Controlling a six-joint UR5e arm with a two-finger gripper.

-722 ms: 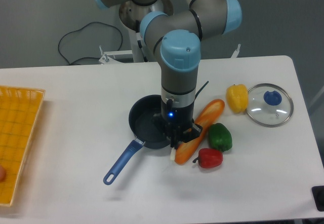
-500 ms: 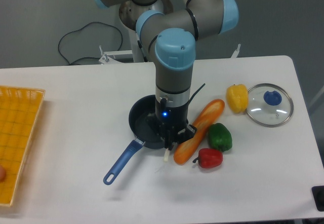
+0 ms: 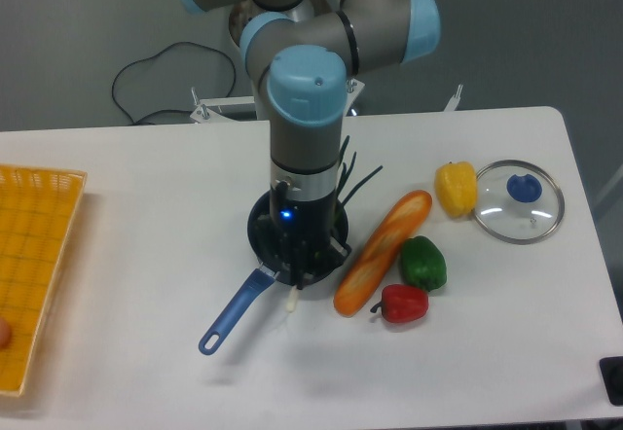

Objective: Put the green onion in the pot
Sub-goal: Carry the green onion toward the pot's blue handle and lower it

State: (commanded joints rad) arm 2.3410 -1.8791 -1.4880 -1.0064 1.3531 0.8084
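Camera view, only one: arm hangs vertical over the pot [image 3: 261, 238], wrist body covering most of the bowl. Gripper [image 3: 300, 276] hovers well above the pot's front rim, blue LED lit on the wrist above it. Fingers clamped on the green onion [image 3: 291, 301], as far as the view allows; the contact itself is in shadow. Onion runs roughly upright along the tool: white bulb end pokes out below the fingers, just past the pot rim over the surface, dark green leaves fan out behind the wrist on its right side. The bulb tip is clear of the surface.

Pot is dark navy, its blue handle angled down-left toward the front edge, hole at the tip visible.

Right of the pot, on the white surface [image 3: 127, 216]: long orange baguette-like loaf [image 3: 382, 251] lying diagonal, close to the pot but apart. Green pepper [image 3: 423, 263] just beside the loaf's right side, red pepper [image 3: 402, 303] touching or nearly touching both. Yellow pepper [image 3: 456, 188] farther back, next to the glass lid [image 3: 519, 201] with blue knob.

Far left: yellow tray [image 3: 34, 255], partly cropped by the frame edge.
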